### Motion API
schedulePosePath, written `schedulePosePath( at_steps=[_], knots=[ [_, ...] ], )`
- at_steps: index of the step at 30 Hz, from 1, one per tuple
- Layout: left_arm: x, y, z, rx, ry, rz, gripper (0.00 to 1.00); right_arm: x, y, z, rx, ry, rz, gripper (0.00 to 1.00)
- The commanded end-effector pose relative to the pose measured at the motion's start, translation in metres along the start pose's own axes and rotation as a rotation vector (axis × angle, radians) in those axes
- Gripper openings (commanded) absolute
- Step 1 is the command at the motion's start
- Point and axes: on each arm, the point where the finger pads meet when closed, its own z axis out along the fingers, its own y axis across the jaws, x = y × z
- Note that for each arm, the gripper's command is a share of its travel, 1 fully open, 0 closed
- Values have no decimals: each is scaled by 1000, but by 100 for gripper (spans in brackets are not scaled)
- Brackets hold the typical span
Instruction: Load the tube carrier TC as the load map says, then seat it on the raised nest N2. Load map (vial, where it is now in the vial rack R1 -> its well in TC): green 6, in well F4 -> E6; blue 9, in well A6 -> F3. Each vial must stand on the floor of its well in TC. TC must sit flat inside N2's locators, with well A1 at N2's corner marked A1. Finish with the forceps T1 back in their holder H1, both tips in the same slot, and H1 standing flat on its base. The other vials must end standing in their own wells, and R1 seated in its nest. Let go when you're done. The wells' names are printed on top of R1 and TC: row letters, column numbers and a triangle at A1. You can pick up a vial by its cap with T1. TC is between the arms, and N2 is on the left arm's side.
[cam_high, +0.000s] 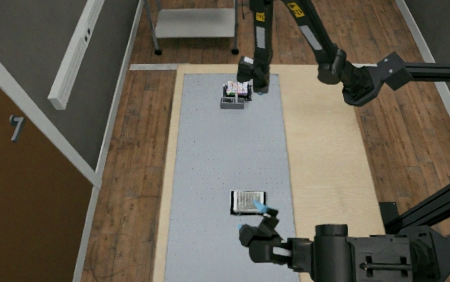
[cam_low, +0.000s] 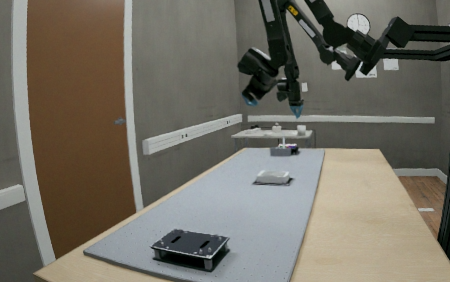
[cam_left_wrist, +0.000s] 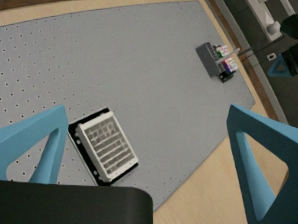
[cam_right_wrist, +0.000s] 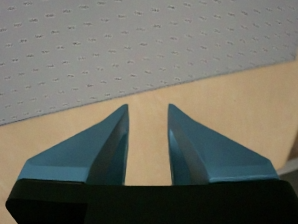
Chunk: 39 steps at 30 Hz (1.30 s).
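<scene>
Carrier TC (cam_high: 241, 201) (cam_low: 273, 177) (cam_left_wrist: 107, 146) is a pale slotted tray on a black nest mid-mat; no vial can be made out in it. The raised nest N2 (cam_low: 190, 244), a black plate on posts, is empty. Rack R1 (cam_left_wrist: 227, 76) is black and holds several coloured-cap vials. Grey holder H1 (cam_high: 232, 105) (cam_low: 280, 152) (cam_left_wrist: 206, 56) stands beside it with pale forceps T1 (cam_low: 284, 142) (cam_left_wrist: 230, 54) upright. My left gripper (cam_left_wrist: 147, 113) is wide open, high near TC. My right gripper (cam_right_wrist: 148, 113) (cam_low: 296, 114) is partly open and empty, above the mat's edge near R1.
The grey perforated mat (cam_high: 225, 155) (cam_low: 220, 200) lies on a wooden table (cam_high: 325, 150) (cam_low: 360, 200). A white side cart (cam_high: 195, 22) (cam_low: 272, 134) stands beyond the far end. Vial cap colours and well labels are too small to read.
</scene>
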Motion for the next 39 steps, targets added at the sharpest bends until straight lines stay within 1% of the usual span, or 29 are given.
schedulePosePath(
  at_steps=[1,2,6,8,9,11,18,21,25,29,32,33,34,36,39],
  knots=[
    [-3,0,0,1,-8,6,100,-8,18,-6,-51,-20,-47,24],
    [-3,0,0,1,-8,6,100,-9,22,-5,-70,-23,-61,24],
    [-3,0,0,1,-8,6,100,-12,36,-6,-62,-31,-39,24],
    [-3,0,0,1,-8,6,100,-12,36,-6,-62,-31,-39,24],
    [-3,0,0,1,-8,6,100,-11,41,-5,-91,-30,-77,24],
    [-3,0,0,1,-8,6,100,-9,47,-4,-129,-22,-102,24],
    [-3,0,0,1,-8,6,100,-18,75,-7,-124,-46,-84,24],
    [-3,0,0,1,-8,6,100,-13,89,-7,-196,-34,-152,24],
    [-3,0,0,1,-8,6,100,-16,96,-9,-188,-45,-139,24],
    [-3,0,0,1,-8,6,100,-21,113,-13,-186,-57,-129,24],
    [-3,0,0,1,-8,6,100,-20,113,-12,-187,-54,-129,24],
    [-3,0,0,1,-8,6,100,-17,110,-8,-182,-39,-134,24],
    [-3,0,0,1,-8,6,100,-19,103,-11,-168,-51,-116,24],
    [-3,0,0,1,-8,6,100,-17,110,-8,-182,-39,-134,24],
    [-3,0,0,1,-8,6,100,-17,110,-8,-182,-39,-134,24]
  ],
)
